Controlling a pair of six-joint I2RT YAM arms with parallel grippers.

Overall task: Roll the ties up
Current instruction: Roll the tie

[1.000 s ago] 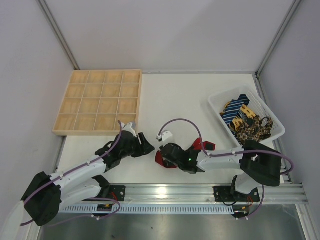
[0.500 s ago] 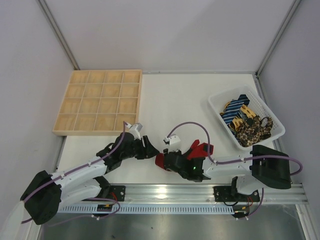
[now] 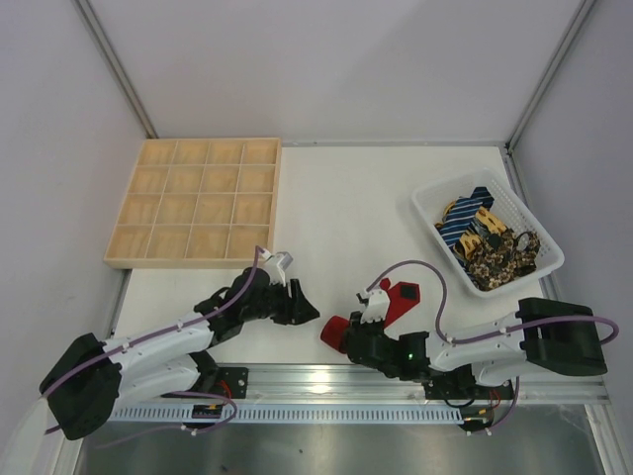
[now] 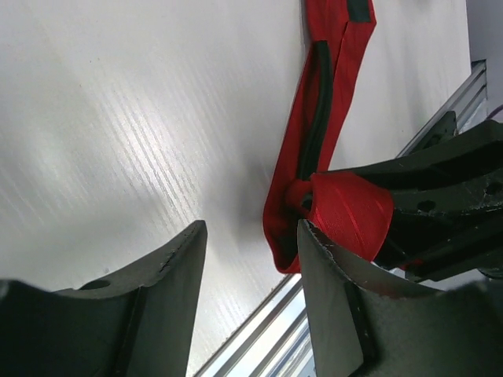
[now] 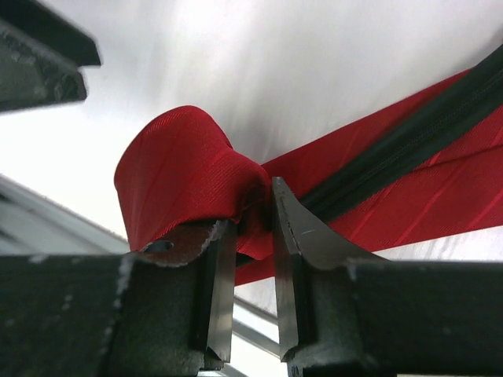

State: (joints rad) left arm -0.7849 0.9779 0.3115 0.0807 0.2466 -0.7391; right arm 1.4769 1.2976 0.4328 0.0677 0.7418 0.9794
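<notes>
The red tie [image 5: 189, 177] was pinched by the right gripper [image 5: 245, 267] near the table's [image 3: 346, 198] 6 o'clock edge. The left gripper [image 4: 250, 259] was held parted, ungrasping, at the tie's 9 o'clock; bare table lay toward 12.

Right gripper [image 3: 348, 336] with pinched red tie [image 3: 337, 332] shifted right, toward near edge. Left gripper [image 3: 300, 305] followed right, jaws narrowing slightly.

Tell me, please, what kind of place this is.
Probably a robot test cell: bare white table walled by plain panels, a wooden compartment tray, and a white basket of ties.
</notes>
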